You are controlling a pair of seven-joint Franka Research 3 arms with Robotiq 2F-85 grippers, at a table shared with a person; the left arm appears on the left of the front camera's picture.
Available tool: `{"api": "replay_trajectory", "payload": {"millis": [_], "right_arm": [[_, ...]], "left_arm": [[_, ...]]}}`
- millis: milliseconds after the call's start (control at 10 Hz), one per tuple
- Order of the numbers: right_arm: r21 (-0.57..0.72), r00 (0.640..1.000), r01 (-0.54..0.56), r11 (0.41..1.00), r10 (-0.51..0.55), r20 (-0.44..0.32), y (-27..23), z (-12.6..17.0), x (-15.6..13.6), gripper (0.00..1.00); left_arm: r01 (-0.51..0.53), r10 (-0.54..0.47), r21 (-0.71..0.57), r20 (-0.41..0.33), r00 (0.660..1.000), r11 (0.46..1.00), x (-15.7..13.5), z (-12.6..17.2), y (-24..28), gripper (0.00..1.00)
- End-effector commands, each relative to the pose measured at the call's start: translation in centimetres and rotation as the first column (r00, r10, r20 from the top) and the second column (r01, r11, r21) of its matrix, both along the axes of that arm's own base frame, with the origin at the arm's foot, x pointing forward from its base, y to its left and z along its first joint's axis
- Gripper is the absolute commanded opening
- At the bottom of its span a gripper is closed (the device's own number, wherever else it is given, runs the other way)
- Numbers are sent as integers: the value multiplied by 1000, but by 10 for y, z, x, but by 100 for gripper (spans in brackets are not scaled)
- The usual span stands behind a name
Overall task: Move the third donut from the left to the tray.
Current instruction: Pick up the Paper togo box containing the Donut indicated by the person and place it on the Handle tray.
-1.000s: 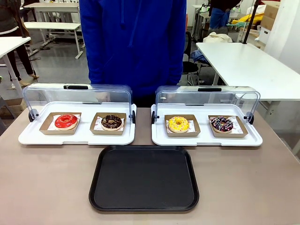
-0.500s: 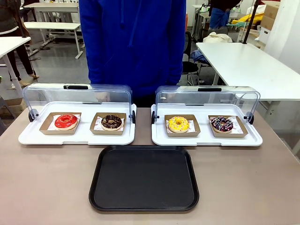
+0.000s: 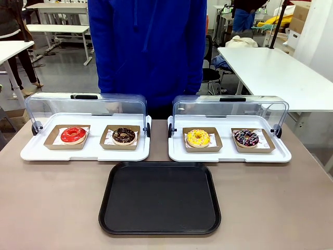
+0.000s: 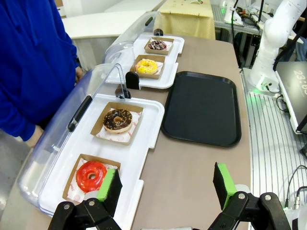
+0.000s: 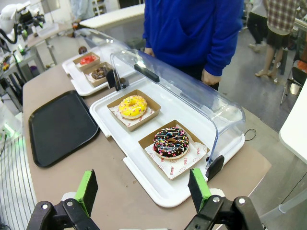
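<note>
- So, starting on the left: the left fingers [image 4: 108, 189] are spread wide with nothing between them. They hover over the tabletop [image 3: 47, 208] right by the left display tray [image 3: 31, 152].
- That tray has its clear lid [image 3: 86, 104] rolled back. The red donut [image 3: 73, 134] sits just ahead of the left fingers and a chocolate donut [image 3: 124, 135] is farther ahead, each in its own cardboard holder.
- The tray [image 3: 158, 232], the black one, lies ahead and to the right of the left fingers, with nothing on it.
- The right display tray [image 3: 229, 157] has its lid open too. The third donut [image 3: 197, 137], the yellow-iced one, sits in its brown holder [image 3: 216, 146] with a sprinkled chocolate donut [image 3: 246, 137] beside it.
- From the right fingers [image 5: 197, 185], the yellow one is ahead and a touch left, just past the sprinkled one.
- The right fingers are also spread wide and empty, well short of both donuts.
- The donut isn't on the black tray yet, so I'd call this the wait before the reach-in.
- My take on doing it well: use the right fingers, since they look nearer.
- Come in low through the open front, under the lid, and pinch a wall of the holder rather than the icing.
- Keep it level and lift it clear of the white rim before swinging over to the black tray.
</note>
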State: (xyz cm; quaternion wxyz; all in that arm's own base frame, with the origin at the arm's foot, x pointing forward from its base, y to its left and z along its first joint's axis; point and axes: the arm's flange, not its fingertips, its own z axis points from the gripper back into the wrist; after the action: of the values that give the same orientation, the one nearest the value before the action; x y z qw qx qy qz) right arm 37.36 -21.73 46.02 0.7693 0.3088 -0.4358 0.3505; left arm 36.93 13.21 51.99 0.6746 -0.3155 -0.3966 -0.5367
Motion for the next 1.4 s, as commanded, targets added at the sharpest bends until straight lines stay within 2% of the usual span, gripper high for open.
{"api": "replay_trajectory", "payload": {"millis": [0, 1300], "right_arm": [[22, 1000, 2, 1000, -3, 22, 1, 2, 3, 100], [22, 1000, 2, 1000, -3, 22, 1, 2, 3, 100]], "left_arm": [[11, -11, 4, 6, 1000, 1000, -1, 2, 1, 100], [11, -11, 4, 6, 1000, 1000, -1, 2, 1, 100]]}}
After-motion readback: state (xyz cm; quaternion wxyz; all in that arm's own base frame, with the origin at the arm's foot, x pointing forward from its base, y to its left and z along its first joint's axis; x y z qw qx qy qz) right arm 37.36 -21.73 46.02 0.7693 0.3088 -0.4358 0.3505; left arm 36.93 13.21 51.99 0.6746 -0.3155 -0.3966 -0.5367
